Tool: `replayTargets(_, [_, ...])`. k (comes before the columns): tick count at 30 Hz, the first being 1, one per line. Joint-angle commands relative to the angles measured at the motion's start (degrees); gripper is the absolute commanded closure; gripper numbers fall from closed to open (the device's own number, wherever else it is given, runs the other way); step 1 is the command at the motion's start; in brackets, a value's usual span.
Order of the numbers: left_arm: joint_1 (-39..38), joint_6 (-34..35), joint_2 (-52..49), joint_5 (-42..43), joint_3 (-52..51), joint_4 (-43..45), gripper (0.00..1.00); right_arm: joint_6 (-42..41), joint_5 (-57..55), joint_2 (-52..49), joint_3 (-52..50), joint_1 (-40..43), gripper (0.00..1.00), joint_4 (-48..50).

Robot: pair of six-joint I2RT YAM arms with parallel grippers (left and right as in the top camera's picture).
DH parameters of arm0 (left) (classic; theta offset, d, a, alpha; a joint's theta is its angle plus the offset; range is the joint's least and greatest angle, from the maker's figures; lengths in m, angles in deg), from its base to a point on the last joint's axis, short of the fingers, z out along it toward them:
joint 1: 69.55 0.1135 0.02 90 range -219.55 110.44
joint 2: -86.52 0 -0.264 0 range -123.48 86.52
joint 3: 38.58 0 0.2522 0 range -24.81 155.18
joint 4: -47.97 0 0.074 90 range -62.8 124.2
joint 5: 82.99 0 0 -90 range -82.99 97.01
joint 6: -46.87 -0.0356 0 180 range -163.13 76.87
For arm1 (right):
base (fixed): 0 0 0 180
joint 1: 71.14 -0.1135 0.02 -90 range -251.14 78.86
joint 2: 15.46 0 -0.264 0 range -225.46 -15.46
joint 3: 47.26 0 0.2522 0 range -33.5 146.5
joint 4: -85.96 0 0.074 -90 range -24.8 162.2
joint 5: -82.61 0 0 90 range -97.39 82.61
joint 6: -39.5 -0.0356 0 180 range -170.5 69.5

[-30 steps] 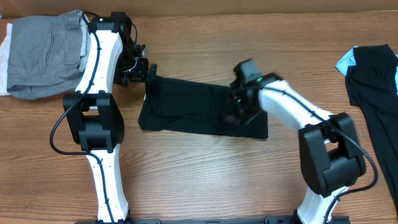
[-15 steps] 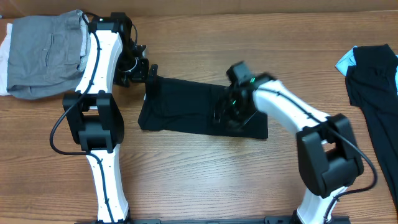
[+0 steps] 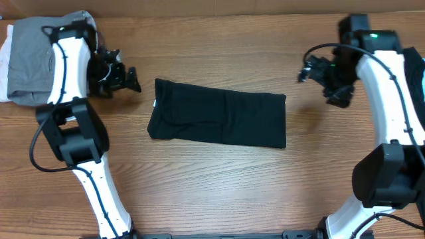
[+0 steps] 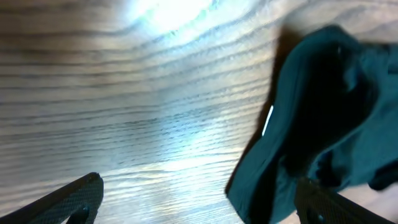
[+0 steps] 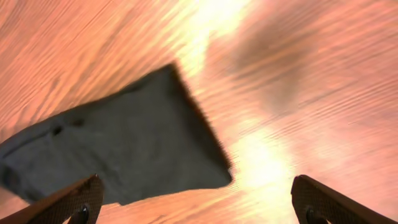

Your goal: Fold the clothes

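Note:
A black garment [image 3: 218, 120] lies folded into a flat rectangle in the middle of the wooden table. My left gripper [image 3: 127, 72] hovers open just left of its upper left corner, apart from the cloth. In the left wrist view the garment's edge [image 4: 323, 118] sits to the right, and the left gripper [image 4: 199, 199] has only bare wood between its fingers. My right gripper [image 3: 315, 83] is open, up and to the right of the garment's upper right corner. The right wrist view shows that corner [image 5: 124, 149] lying flat, with the right gripper [image 5: 196, 199] holding nothing.
A pile of grey clothes [image 3: 30, 60] sits at the far left corner, behind the left arm. More black clothing [image 3: 420, 86] lies at the right edge, partly hidden by the right arm.
The right gripper has opened, let go of the black garment and swung away to the right. The left gripper has drawn back to the left, off the garment's corner.

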Motion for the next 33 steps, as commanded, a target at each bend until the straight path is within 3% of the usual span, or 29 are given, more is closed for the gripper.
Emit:
replayTargets(1, [-0.22, -6.47, -0.44, 9.49, -3.74, 0.66, 0.00, 0.61, -1.01, 0.87, 0.61, 1.44, 0.00, -1.33])
replayTargets(9, [-2.49, -7.67, -0.46, 15.65, -12.70, 7.19, 0.00, 0.63, -1.05, 0.87, 0.61, 1.44, 0.00, -1.92])
replayTargets(21, [-8.09, -5.55, -0.46, 17.73, -21.03, 12.90, 0.00, 0.61, -1.03, 0.87, 0.52, 1.44, 0.00, -1.70])
replayTargets(26, [-9.49, -1.66, -0.46, 17.81, -21.05, 15.08, 0.20, 0.61, -1.05, 0.87, 0.52, 1.42, 0.00, -2.01])
replayTargets(30, [-10.14, -0.50, -0.46, 17.77, -21.05, 15.69, 0.60, 0.61, -1.03, 0.87, 0.52, 1.44, 0.00, -2.21])
replayTargets(31, [-10.12, -0.50, -0.46, 17.75, -21.03, 15.74, 0.89, 0.63, -1.05, 0.87, 0.52, 1.44, 0.00, -2.34])
replayTargets(32, [-10.12, -0.50, -0.46, 17.73, -21.03, 15.74, 0.96, 0.61, -1.05, 0.87, 0.52, 1.44, 0.00, -2.38])
replayTargets(33, [-10.08, -0.50, -0.46, 17.70, -20.98, 15.74, 0.96, 0.61, -1.05, 0.87, 0.52, 1.44, 0.00, -2.45])
